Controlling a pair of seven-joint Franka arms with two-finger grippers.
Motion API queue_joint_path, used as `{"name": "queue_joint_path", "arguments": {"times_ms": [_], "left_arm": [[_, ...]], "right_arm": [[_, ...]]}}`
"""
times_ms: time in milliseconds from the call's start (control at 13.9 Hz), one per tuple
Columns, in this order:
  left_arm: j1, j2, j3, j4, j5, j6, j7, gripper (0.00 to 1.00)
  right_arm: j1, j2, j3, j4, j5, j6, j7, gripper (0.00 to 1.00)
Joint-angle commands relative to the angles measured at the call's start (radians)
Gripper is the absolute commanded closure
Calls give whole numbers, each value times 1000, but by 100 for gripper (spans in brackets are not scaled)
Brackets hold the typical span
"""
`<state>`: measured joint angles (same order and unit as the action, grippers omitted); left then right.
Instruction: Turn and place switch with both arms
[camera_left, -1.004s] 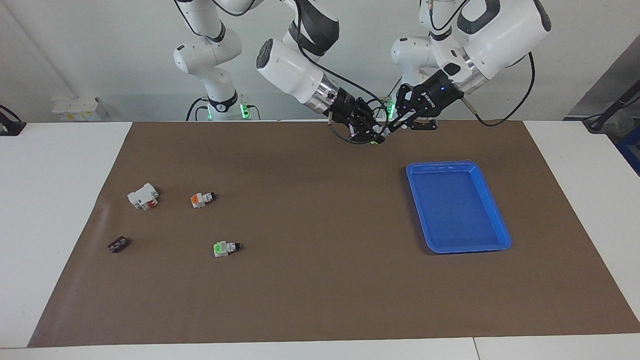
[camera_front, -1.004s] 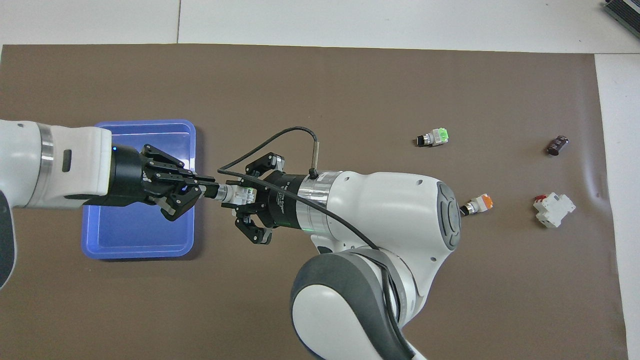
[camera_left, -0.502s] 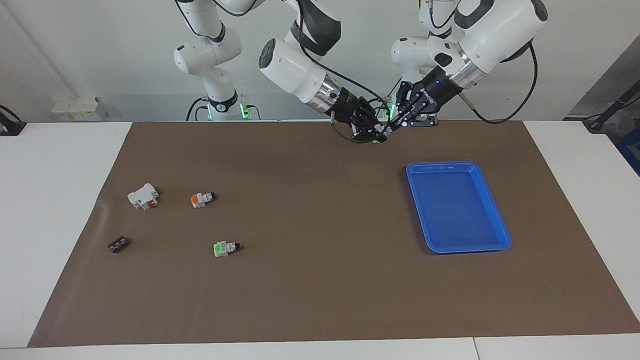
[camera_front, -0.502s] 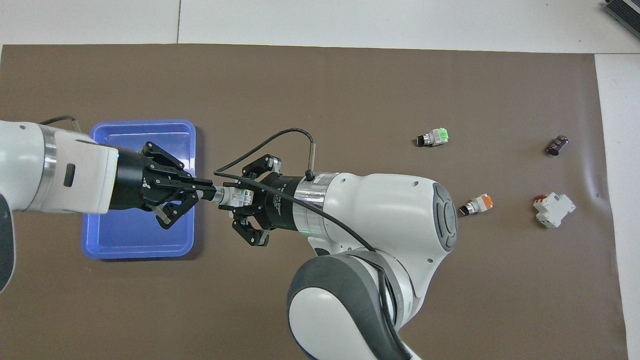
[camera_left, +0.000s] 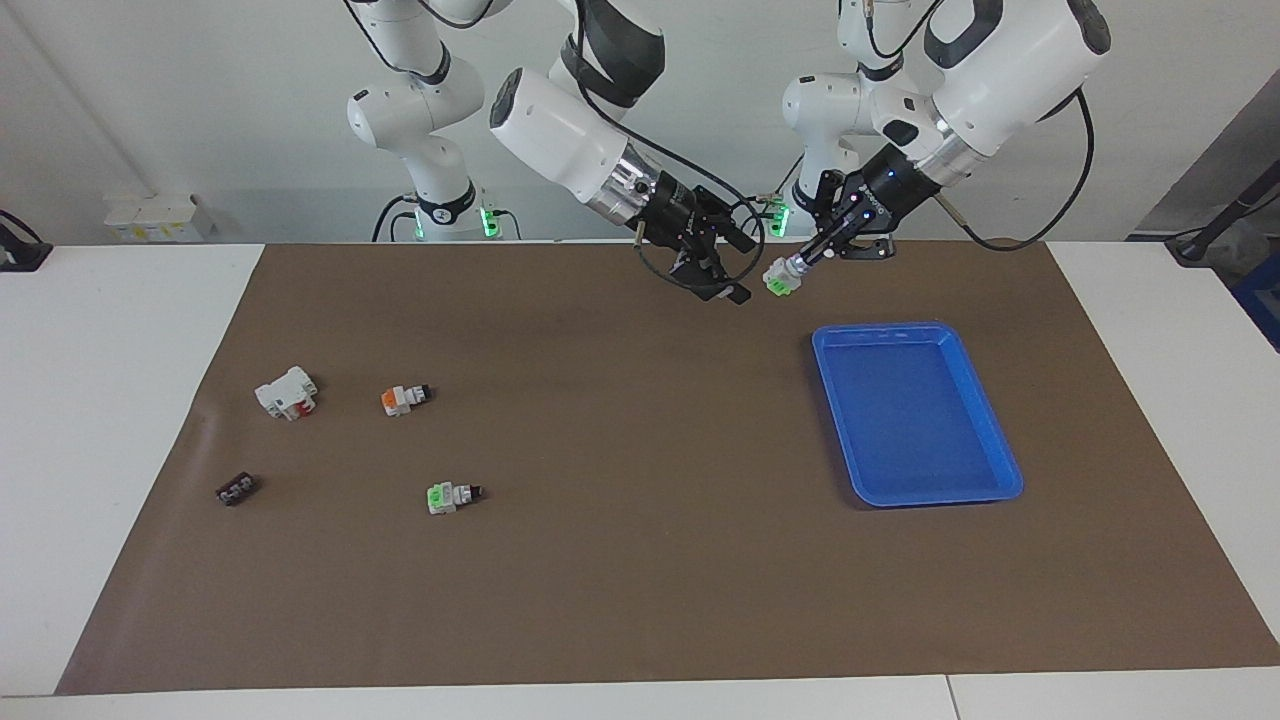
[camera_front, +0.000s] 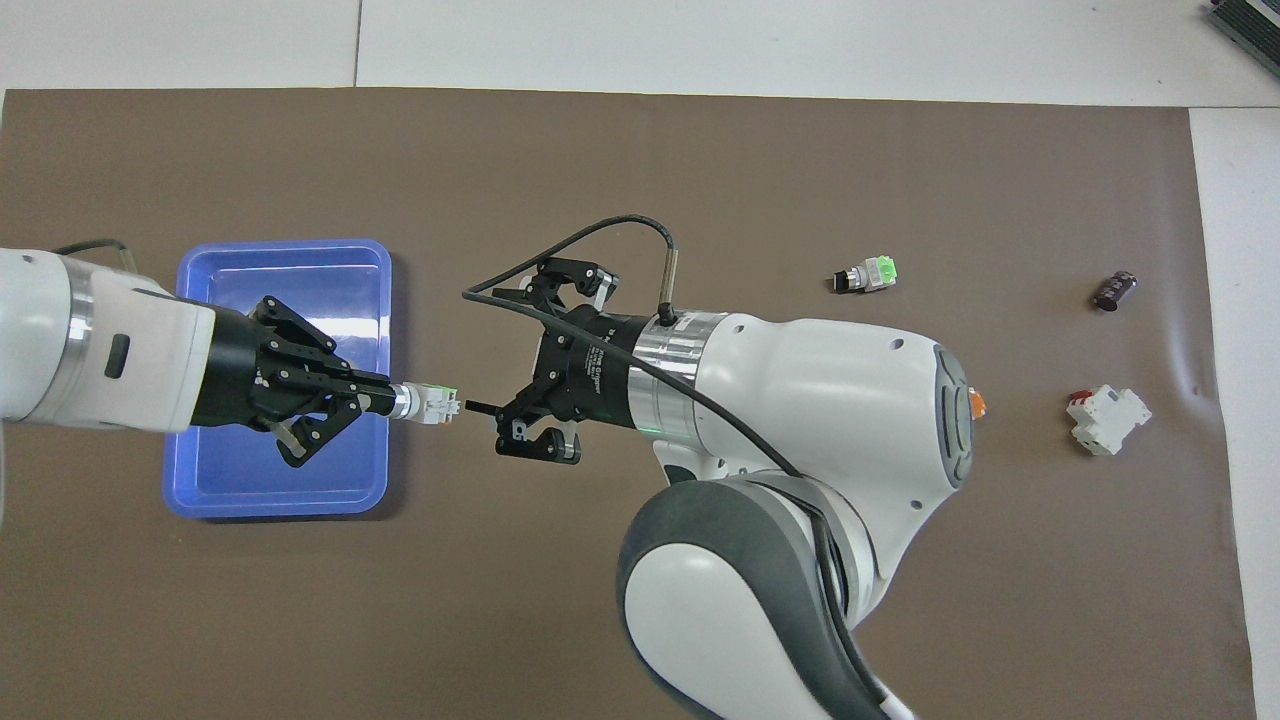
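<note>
Two white jointed arms meet high in the facing view, just above the top edge of the brown mat (camera_left: 640, 560). From the upper right of the frame, the left gripper (camera_left: 800, 264) slants down with its fingertips clamped on the black-knob end of the small white plastic switch (camera_left: 779, 277), whose pale-green patch points down and toward the frame's left. The switch hangs in the air over bare mat, up and to the left of the blue rectangular plastic tray (camera_left: 1003, 470) (which sits right of centre). From the upper left, the right gripper (camera_left: 728, 268) has its fingers spread apart and holds nothing; it sits just beside the switch with a clear gap between them. At lower left lie a white switch with a bright-green end (camera_left: 452, 495), a white switch with an orange end (camera_left: 403, 398), a white blocky part with red marks (camera_left: 287, 392) and a small dark component (camera_left: 237, 489).

Seen from overhead, the left gripper (camera_front: 385, 400) enters from the left edge of the frame, over the tray's (camera_front: 380, 300) right side, and the switch (camera_front: 432, 404) juts past that rim toward the centre. The right gripper (camera_front: 500, 350) faces it from mid-frame, fingers wide, apart from the switch. At the right of the frame the bright-green-ended switch (camera_front: 868, 275), the blocky part (camera_front: 1108, 418) and the dark component (camera_front: 1114, 291) lie on the mat.
</note>
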<state>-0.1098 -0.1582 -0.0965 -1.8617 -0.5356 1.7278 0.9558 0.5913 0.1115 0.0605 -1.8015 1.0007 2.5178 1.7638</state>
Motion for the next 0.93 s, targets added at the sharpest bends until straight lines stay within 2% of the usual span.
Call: {"name": "queue_joint_path", "arguments": {"times_ms": [0, 143, 287, 430, 645, 860], "left_arm": [[27, -32, 1, -31, 16, -8, 44, 100], [33, -35, 0, -45, 83, 3, 90, 100], [33, -59, 0, -92, 147, 18, 119, 100], [33, -95, 0, -172, 219, 67, 170, 100], [30, -153, -3, -293, 360, 145, 189, 100], [25, -158, -8, -370, 495, 248, 182, 100]], "right_arm": [[-42, -59, -1, -30, -57, -7, -1, 0], [-76, -85, -1, -41, -248, -17, -14, 0], [-137, -88, 1, -38, -422, -78, -76, 0], [-195, -92, -1, -39, -509, -157, -264, 0], [-325, -98, -1, -35, -565, -310, -597, 0], [-441, -118, -1, -29, -738, -472, -951, 0]]}}
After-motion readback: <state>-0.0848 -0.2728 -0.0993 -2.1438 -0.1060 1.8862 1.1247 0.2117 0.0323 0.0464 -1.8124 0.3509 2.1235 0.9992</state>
